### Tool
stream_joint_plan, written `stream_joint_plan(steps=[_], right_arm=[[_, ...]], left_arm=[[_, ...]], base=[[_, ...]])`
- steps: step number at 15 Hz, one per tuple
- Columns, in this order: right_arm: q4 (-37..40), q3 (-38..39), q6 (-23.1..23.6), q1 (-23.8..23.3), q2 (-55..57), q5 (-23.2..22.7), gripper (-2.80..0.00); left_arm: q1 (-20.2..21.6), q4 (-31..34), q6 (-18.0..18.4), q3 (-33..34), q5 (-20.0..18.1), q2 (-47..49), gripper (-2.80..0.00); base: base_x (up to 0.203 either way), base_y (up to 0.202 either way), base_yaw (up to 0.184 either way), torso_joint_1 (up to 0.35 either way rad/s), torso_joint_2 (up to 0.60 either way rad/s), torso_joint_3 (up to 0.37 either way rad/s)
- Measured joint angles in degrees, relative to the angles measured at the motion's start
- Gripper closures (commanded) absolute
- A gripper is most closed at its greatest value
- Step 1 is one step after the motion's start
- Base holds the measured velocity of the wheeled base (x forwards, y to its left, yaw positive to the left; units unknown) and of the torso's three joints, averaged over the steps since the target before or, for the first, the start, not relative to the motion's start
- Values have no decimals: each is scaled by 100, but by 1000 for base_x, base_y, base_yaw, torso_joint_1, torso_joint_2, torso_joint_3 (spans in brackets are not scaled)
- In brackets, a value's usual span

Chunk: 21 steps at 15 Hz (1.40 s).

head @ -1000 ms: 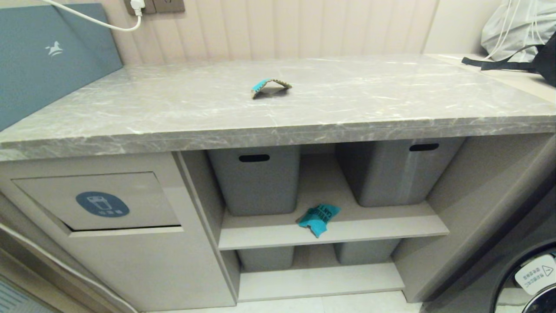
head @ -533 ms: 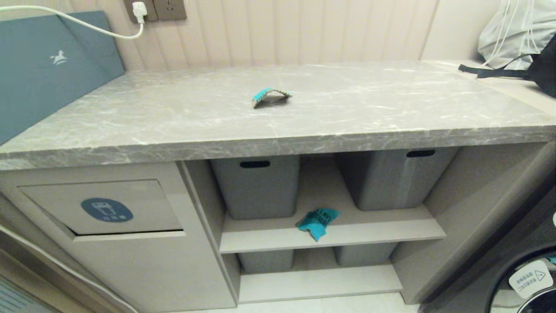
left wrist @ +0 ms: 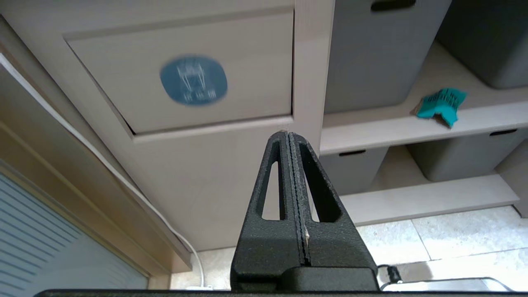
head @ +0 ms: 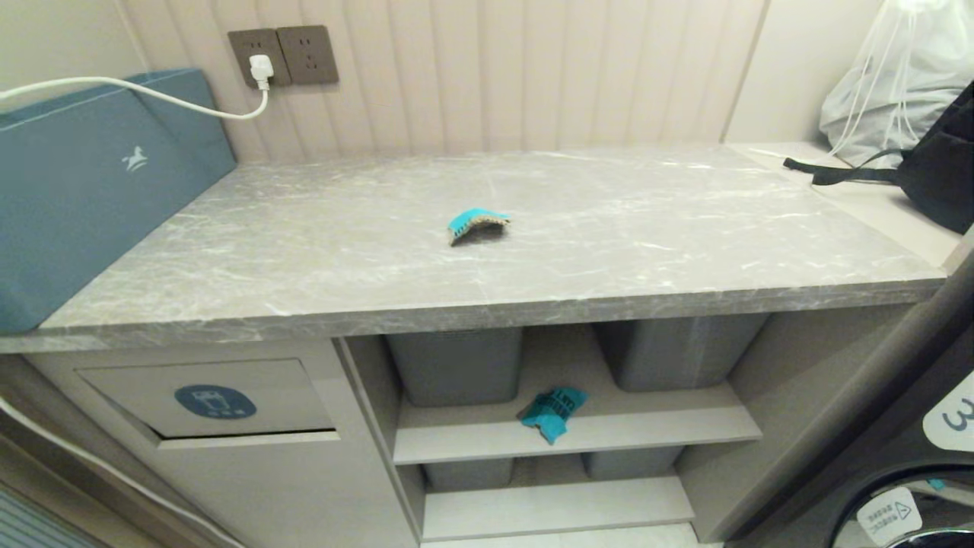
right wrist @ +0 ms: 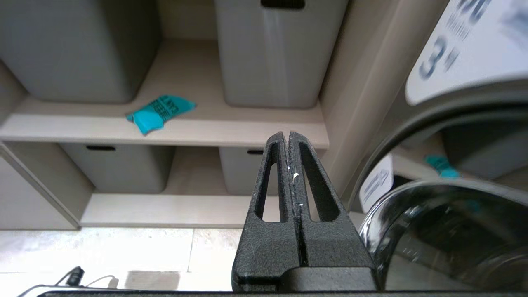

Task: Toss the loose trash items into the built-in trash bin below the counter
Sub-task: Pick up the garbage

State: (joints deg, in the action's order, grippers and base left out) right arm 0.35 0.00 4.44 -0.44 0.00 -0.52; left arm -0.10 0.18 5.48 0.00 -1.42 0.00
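One crumpled teal wrapper with a tan inner side (head: pixel 476 222) lies mid-counter on the grey marble counter (head: pixel 304 259). A second teal wrapper with dark lettering (head: pixel 553 411) (left wrist: pixel 441 105) (right wrist: pixel 160 111) rests on the upper shelf between two grey storage bins. The built-in trash bin's beige flap with its round blue sticker (head: pixel 214 401) (left wrist: pixel 194 80) sits under the counter at the left. My left gripper (left wrist: pixel 287 134) is shut and empty, hanging in front of the cabinet below the flap. My right gripper (right wrist: pixel 287 134) is shut and empty, low before the shelves. Neither arm shows in the head view.
Grey storage bins (head: pixel 456 365) (head: pixel 677 354) stand on the shelves. A blue-grey box stands at the counter's left, with a white cable (head: pixel 137 91) plugged into the wall socket. A black bag (head: pixel 940 179) lies at the right. A washing machine door (right wrist: pixel 453 231) is close on the right.
The head camera has risen: the whole scene shifted down in view, showing more wall and socket and less of the lower shelves. Both wrappers lie where they were.
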Motion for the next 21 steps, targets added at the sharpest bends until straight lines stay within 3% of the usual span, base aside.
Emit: stream_joint_plan(steps=[13, 16, 18, 19, 21], right_arm=[[-13, -2, -59, 0, 0, 14, 0], [-15, 0, -217, 0, 0, 27, 0], [-20, 0, -329, 0, 0, 27, 0], [-24, 0, -336, 0, 0, 25, 0], [-24, 0, -346, 0, 0, 25, 0]], left_arm=[[0, -18, -169, -29, -15, 0, 0], [-1, 26, -332, -800, -248, 237, 0], [-52, 17, -661, -1608, -594, 908, 0], [-86, 2, -894, -2065, -811, 1401, -280], [-162, -19, -1497, -3000, -1324, 2553, -280]], base=[[0, 0, 0, 235, -512, -278], [0, 0, 0, 46, -99, -55], [0, 0, 0, 0, 0, 0], [0, 0, 0, 0, 0, 0], [0, 0, 0, 0, 0, 0]])
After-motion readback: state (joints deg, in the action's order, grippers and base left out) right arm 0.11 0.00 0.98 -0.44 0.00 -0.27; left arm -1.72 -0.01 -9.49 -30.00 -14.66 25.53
